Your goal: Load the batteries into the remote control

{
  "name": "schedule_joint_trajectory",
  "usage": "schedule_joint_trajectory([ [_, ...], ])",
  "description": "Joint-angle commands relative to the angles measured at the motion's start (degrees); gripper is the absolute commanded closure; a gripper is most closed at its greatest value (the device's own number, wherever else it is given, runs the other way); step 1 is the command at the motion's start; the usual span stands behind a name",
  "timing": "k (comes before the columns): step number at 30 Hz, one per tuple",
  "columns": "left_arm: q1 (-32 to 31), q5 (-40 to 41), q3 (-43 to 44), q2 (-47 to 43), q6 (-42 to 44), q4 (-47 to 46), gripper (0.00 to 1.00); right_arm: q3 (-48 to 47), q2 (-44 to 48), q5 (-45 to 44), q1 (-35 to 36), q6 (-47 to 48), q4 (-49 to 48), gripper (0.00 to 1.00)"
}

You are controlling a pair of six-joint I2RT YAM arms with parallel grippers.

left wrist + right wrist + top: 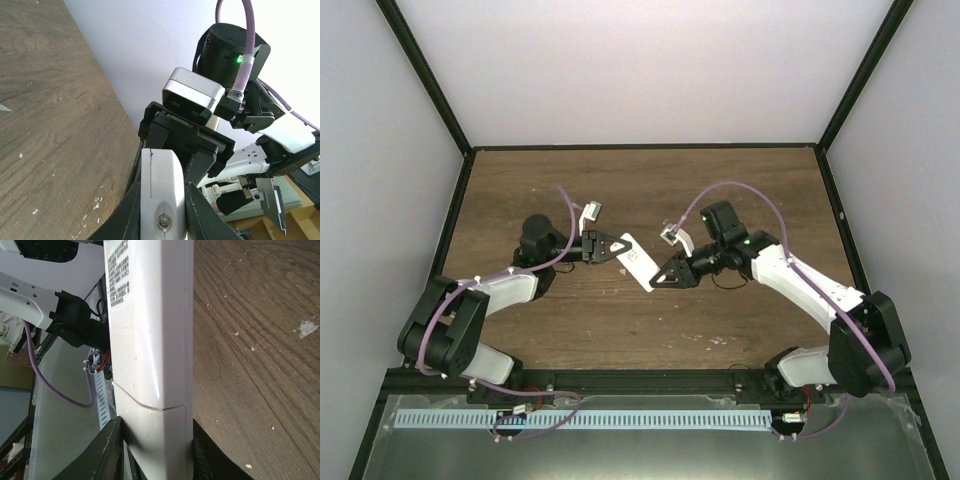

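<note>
The remote control [636, 262] hangs in the air above the wooden table [740, 190], near its middle, held at both ends between the two arms. The left gripper [609, 247] is clamped tight on the far end, its dark fingers [199, 212] pressed against the white sides. The right gripper [666, 274] grips the near end, with a finger [102, 452] flush against each long edge. The plain back, with small printed text, faces the right wrist.
</note>
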State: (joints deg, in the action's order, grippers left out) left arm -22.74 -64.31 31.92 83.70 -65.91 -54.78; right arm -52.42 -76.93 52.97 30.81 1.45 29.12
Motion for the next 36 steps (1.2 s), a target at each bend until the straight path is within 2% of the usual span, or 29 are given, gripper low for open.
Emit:
schedule_joint_trajectory([
  [1,-1.6,-2.2,0.8,0.2,-5.7,-7.4,1.0,-3.3,-2.3,-4.5,0.3,-0.3,-5.1,0.76],
  [13,-2.3,-2.1,0.1,0.5,-6.9,-9.4,1.0,-4.7,-3.5,-5.9,0.2,-2.6,-8.2,0.74],
  [20,-2.7,-2.5,-0.3,1.6,-10.0,-14.9,1.0,-4.7,-3.5,-4.8,0.2,-2.4,-9.5,0.73],
  [28,-3.5,-2.9,-0.1,4.0,-12.8,-20.4,1.0,-5.1,-4.1,-2.2,0.2,-2.1,-9.5,0.78],
  [31,-3.5,-2.6,0.0,3.3,-11.4,-19.3,1.0,-5.1,-4.2,-2.0,0.3,-1.8,-8.8,0.81],
  [36,-3.5,-3.0,1.1,0.6,-4.2,-10.0,0.99,-4.9,-4.4,-1.9,0.3,-1.6,-8.4,0.86],
])
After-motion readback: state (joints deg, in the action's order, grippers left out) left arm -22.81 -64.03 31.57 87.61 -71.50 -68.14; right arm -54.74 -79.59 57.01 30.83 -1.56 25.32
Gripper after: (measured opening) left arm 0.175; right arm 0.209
